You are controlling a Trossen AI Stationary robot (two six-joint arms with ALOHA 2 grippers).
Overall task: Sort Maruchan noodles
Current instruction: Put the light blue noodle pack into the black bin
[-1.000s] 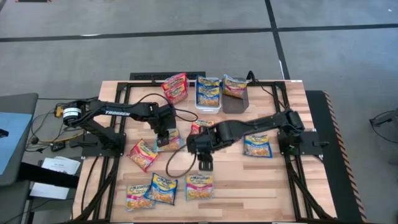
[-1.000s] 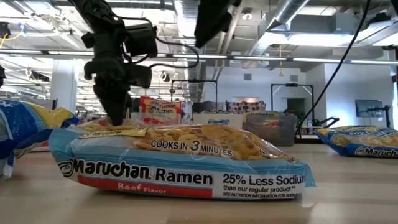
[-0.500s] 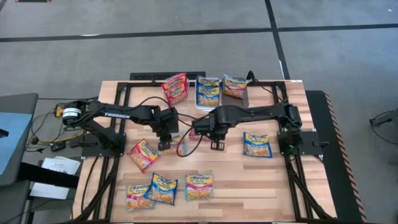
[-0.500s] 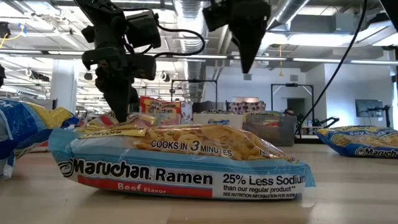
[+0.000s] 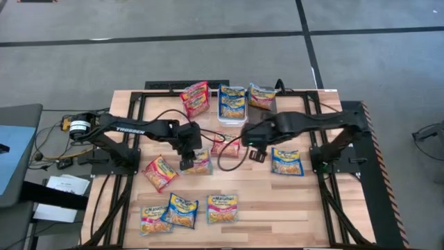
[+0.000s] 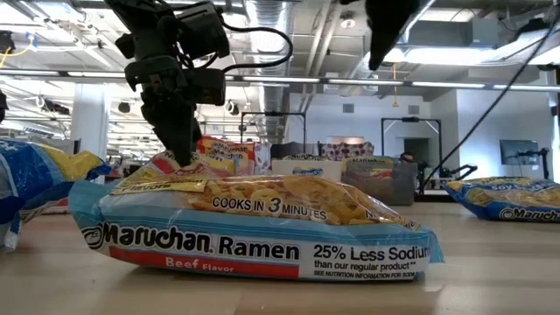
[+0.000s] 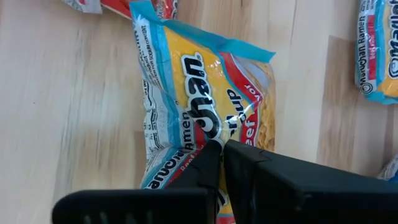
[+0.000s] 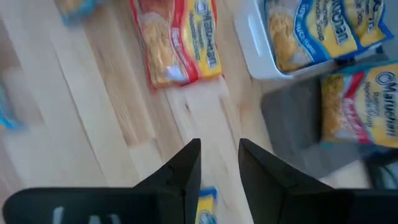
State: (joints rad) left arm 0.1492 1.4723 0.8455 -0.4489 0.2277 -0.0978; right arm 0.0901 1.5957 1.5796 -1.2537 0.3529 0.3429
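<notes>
Maruchan noodle packets lie scattered on the wooden table (image 5: 305, 201). My left gripper (image 5: 189, 164) is shut on a blue-edged yellow packet (image 5: 200, 161) at mid-table, also seen in the left wrist view (image 7: 205, 93) and behind the big near packet (image 6: 254, 227) in the low view. My right gripper (image 5: 257, 154) hangs open above the table, right of a red packet (image 5: 225, 145), with nothing between its fingers (image 8: 186, 162). My left gripper pinches a crinkled ridge of wrapper on the packet's printed upper face (image 7: 216, 138) between its two shut fingers. The fingers come from above, slanting down. The packet hangs tilted off the table, the film puckered up at the fingertips.
At the far edge stand a white bin (image 5: 232, 119) with blue packets, a dark grey bin (image 5: 262, 114) with a packet and a red packet (image 5: 195, 97). Other packets lie at the right (image 5: 286, 162), left (image 5: 159, 171) and near edge (image 5: 182, 210), (image 5: 223, 207).
My right gripper has risen and swung from above the near packets toward the table's far right, turning at the wrist. My left gripper has shifted a little toward the right, staying shut, and the packet in its fingers has moved along with it.
</notes>
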